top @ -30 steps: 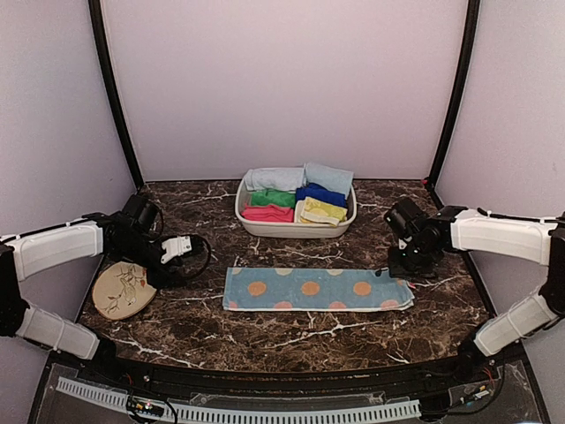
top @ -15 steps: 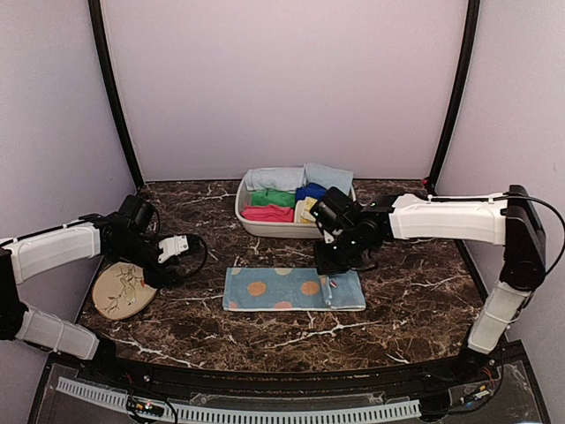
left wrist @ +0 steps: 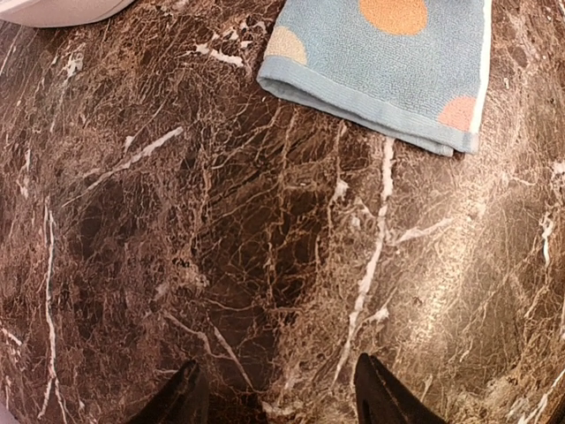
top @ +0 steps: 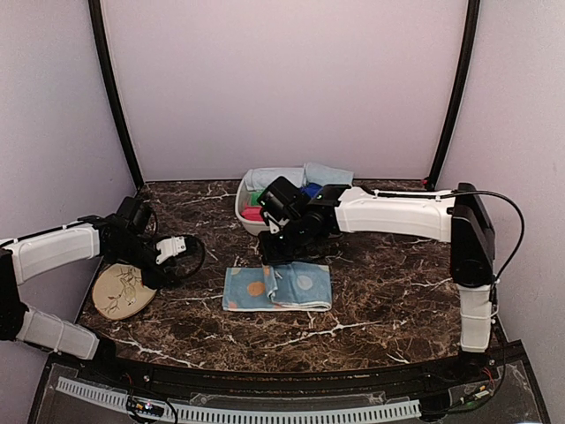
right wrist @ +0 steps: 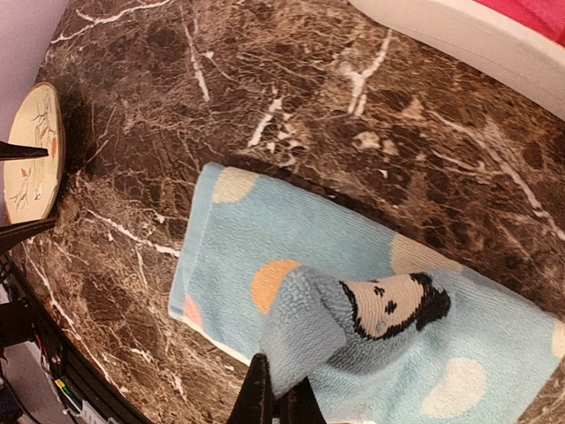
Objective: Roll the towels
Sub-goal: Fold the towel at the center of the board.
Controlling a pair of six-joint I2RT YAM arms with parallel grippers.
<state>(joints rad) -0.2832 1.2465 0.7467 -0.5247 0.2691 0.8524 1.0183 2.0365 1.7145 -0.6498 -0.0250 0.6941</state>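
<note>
The medium-blue spotted towel (top: 300,287) lies on the marble table in front of the basin, its right part folded over to the left. My right gripper (top: 275,261) is shut on the towel's lifted end (right wrist: 353,318) and holds it above the flat left part (right wrist: 238,238). The underside shows a cream patch with black markings. My left gripper (top: 177,250) is open and empty, low over bare marble (left wrist: 278,389), left of the towel's left end (left wrist: 388,62). A plain pale blue towel (top: 329,174) lies rolled at the back of the basin.
A white basin (top: 241,210) with several rolled towels stands at the back centre, partly hidden by my right arm; its rim (right wrist: 459,40) and a pink roll (right wrist: 538,11) show in the right wrist view. A round beige plate (top: 122,291) lies at the left.
My right gripper has carried the towel's right end far to the left, folding the towel over itself. The left arm has hardly moved.
</note>
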